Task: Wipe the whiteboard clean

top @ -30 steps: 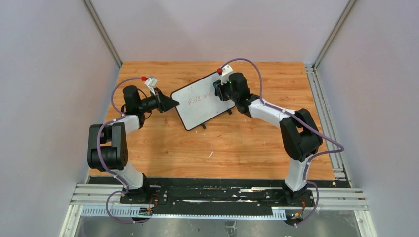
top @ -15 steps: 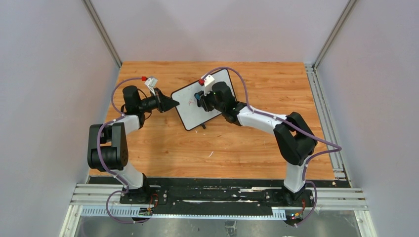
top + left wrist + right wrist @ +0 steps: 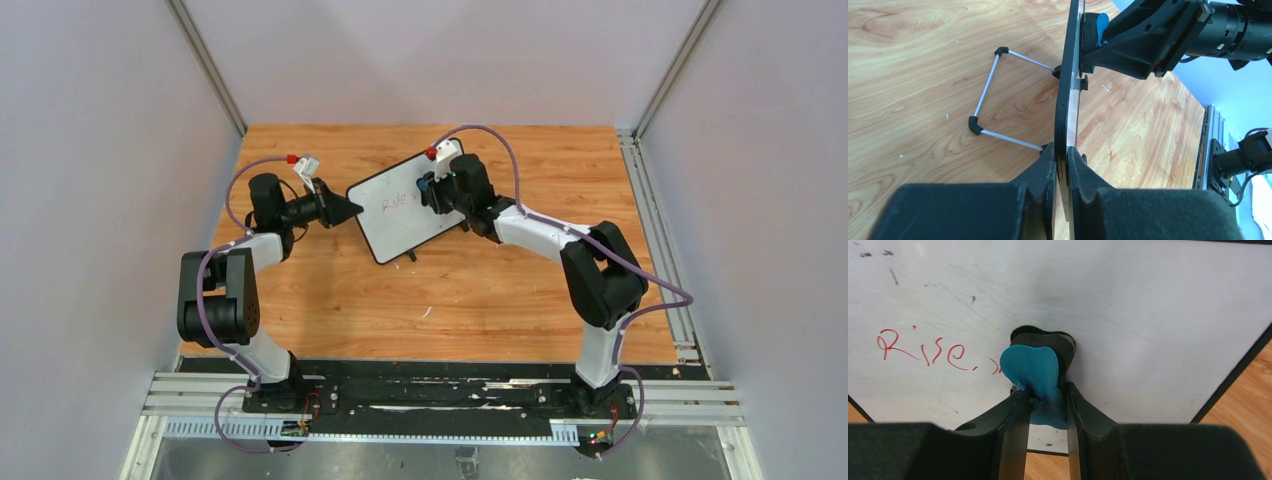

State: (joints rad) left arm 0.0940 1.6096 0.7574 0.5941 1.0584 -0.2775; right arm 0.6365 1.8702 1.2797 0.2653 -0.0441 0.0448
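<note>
We cannot read the end of the red writing (image 3: 923,352): in the right wrist view it runs under the eraser (image 3: 1030,367) at the centre of the frame, and only "Rise" and a few strokes show to the left. The eraser's wiping face is pressed to the board and hidden. From the left wrist the board is seen edge-on, so its face is lost there. The whiteboard (image 3: 405,210) stands tilted at the upper centre of the top view, toward the far side of the table (image 3: 500,290). It is white with a thin black frame and faint grey smudges, and its right half is bare of writing. The left end effector (image 3: 1060,155) pinches the board's edge between pressed fingers. The right end effector (image 3: 1044,390) grips the blue eraser against the board's face. Behind the board a wire stand (image 3: 988,86) rests on the wood, and the right wrist covers the board's upper right corner from above.
</note>
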